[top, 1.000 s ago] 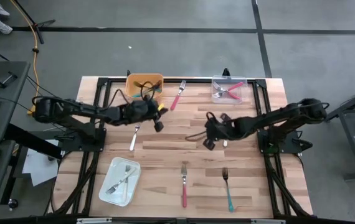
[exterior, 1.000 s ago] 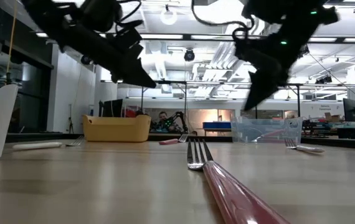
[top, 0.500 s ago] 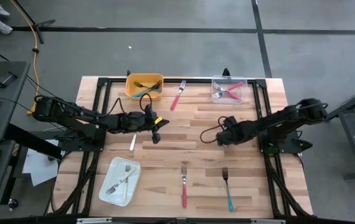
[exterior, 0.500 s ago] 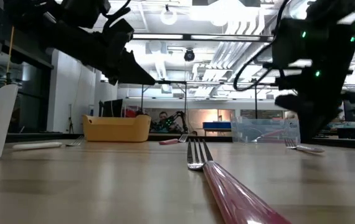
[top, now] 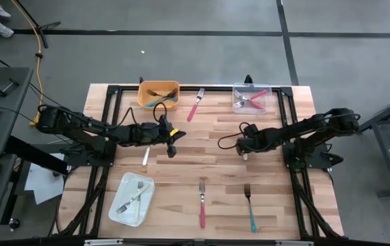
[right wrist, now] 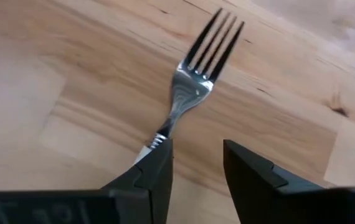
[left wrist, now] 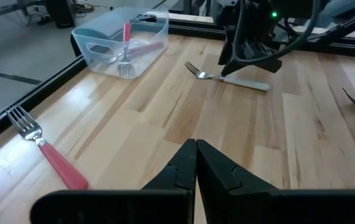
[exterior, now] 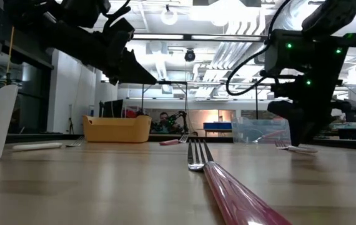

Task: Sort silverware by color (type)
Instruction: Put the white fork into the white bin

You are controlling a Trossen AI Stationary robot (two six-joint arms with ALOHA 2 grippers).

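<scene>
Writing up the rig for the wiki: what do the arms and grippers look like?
Both arms are dark, near-black, jointed links. The left gripper ends in two flat, pointed black fingers; a yellow band marks its wrist in the high view. The right gripper has the same black wedge fingers. Loose black cable loops off its wrist, and green indicator lights glow on its housing in the low view.

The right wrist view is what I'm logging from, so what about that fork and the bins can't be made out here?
- White-handled fork, right wrist view: its handle is hidden behind the open right gripper.
- Clear bin, low view: contents blurred and partly behind that arm.
- Yellow bin, low view: forks hidden behind its side.
</scene>
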